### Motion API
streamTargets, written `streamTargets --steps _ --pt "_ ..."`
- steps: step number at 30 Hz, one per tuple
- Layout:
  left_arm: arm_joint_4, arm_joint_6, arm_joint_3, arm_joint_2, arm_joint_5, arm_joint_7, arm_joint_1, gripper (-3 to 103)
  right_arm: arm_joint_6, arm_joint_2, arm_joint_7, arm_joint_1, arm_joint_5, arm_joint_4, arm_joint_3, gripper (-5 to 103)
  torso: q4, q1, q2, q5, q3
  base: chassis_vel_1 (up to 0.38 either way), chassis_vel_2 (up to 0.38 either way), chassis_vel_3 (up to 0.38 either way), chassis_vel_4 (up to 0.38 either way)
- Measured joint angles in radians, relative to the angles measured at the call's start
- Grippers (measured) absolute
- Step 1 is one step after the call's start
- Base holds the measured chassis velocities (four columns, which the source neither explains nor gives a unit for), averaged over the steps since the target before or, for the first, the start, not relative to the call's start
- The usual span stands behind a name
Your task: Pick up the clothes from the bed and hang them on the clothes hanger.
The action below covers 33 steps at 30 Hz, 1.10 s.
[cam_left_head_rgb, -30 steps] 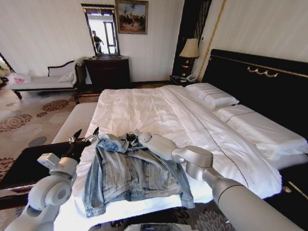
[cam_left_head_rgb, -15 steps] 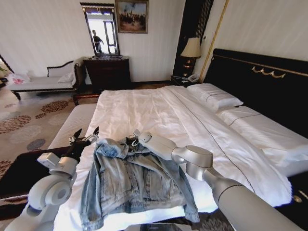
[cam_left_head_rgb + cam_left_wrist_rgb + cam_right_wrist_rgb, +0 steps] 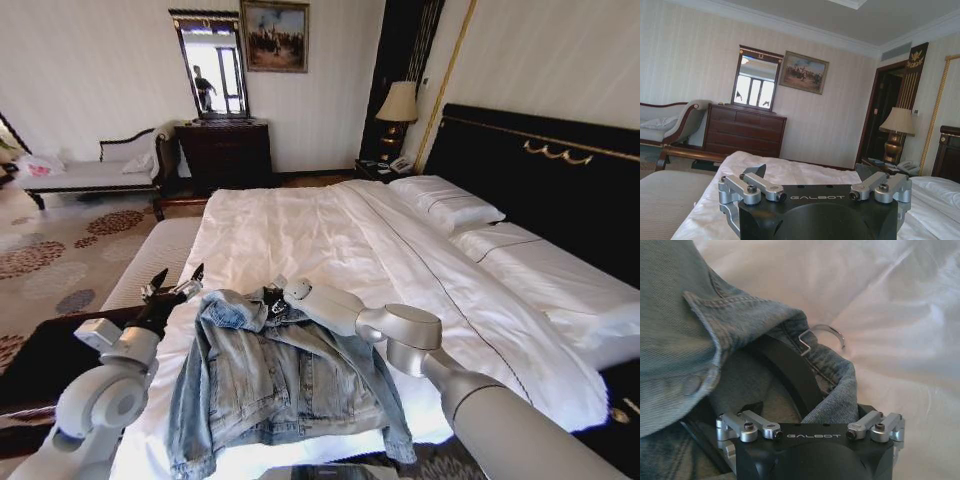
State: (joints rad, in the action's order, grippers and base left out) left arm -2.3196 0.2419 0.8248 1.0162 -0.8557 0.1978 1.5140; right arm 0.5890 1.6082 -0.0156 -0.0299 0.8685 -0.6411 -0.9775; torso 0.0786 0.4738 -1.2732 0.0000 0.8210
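The clothes, a light blue denim jacket (image 3: 280, 380), lie spread on the bed (image 3: 300, 220) near its front edge, collar pointing away from me. My right gripper (image 3: 272, 296) is at the collar. In the right wrist view it (image 3: 805, 410) stands open, its fingers on either side of the collar's denim edge (image 3: 835, 405) and the black clothes hanger (image 3: 790, 370). The hanger sits inside the collar, and its metal hook (image 3: 825, 332) pokes out onto the sheet. My left gripper (image 3: 172, 287) is open beside the jacket's left shoulder, holding nothing (image 3: 810, 172).
A dark padded bench (image 3: 40, 350) stands at the front left and a light bench (image 3: 150, 260) runs along the bed's left side. Pillows (image 3: 445, 205) and the black headboard (image 3: 540, 170) are on the right. A dresser (image 3: 225, 150) and a lamp (image 3: 395, 105) stand at the far wall.
The whole picture has shifted a little, so the camera moved. Both grippers keep their places against the jacket, the right one still at the collar.
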Motion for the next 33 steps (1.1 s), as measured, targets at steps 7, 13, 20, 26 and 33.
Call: streamTargets --steps 7,13,20,26,33 --pt "-0.001 0.001 -0.005 0.0 0.001 0.0 -0.001 100 -0.024 0.0 0.002 -0.006 -0.009 0.013 0.0 74 0.0003 0.001 0.0 0.0001 0.0 0.0 0.0 0.0 0.0" --pt "-0.001 0.002 -0.005 0.0 0.002 0.001 -0.002 100 -0.032 0.0 0.007 -0.011 -0.015 0.007 -0.003 47 0.0001 0.0 0.0 0.0 0.0 0.0 0.0 0.0 0.0" --pt "-0.001 0.003 -0.005 -0.001 0.003 0.004 -0.004 100 -0.033 0.0 0.008 -0.013 -0.019 -0.007 0.0 31 0.0003 0.001 0.0 0.0 0.0 0.0 0.0 0.0 0.0" --pt "-0.002 0.004 -0.008 0.0 0.005 0.008 -0.004 100 -0.033 0.0 0.006 -0.013 -0.04 -0.027 0.015 31 0.0001 0.0 0.0 -0.0001 0.0 0.0 0.0 0.0 0.0" --pt "-0.005 0.004 -0.006 -0.001 0.007 0.011 -0.004 100 -0.065 0.0 -0.001 -0.015 -0.198 -0.054 0.037 27 -0.0001 0.001 0.0 0.0 0.0 0.0 0.0 0.0 0.0"
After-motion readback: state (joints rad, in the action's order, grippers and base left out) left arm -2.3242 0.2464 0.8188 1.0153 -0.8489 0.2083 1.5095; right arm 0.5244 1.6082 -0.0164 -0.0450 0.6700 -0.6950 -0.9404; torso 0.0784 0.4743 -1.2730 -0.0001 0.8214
